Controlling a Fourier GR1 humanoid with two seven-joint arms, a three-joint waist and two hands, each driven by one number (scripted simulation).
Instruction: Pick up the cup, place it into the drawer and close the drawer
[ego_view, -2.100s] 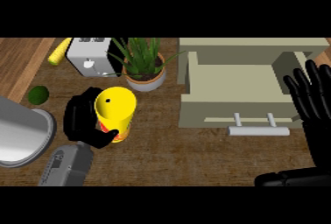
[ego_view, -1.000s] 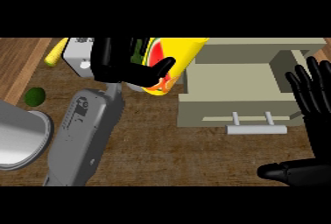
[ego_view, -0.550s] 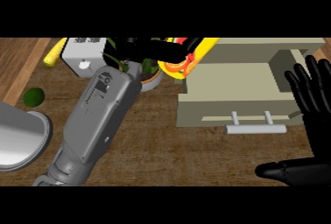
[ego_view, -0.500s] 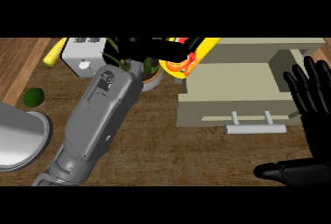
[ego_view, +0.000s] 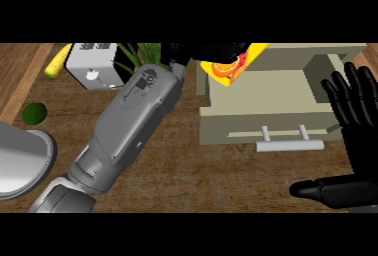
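Fingers of the black left hand (ego_view: 210, 51) were curled round the yellow cup with orange and red marks (ego_view: 235, 64). A moment before, the cup was over the counter's left part; now it hung over the back left corner of the open beige drawer (ego_view: 295, 95), ready to go down. Right hand (ego_view: 354, 107) rested open, fingers straight, at the counter's right edge.

left hand (ego_view: 203, 51) curled at the view's top, forearm stretched far forward; right hand (ego_view: 356, 107) open, fingers up
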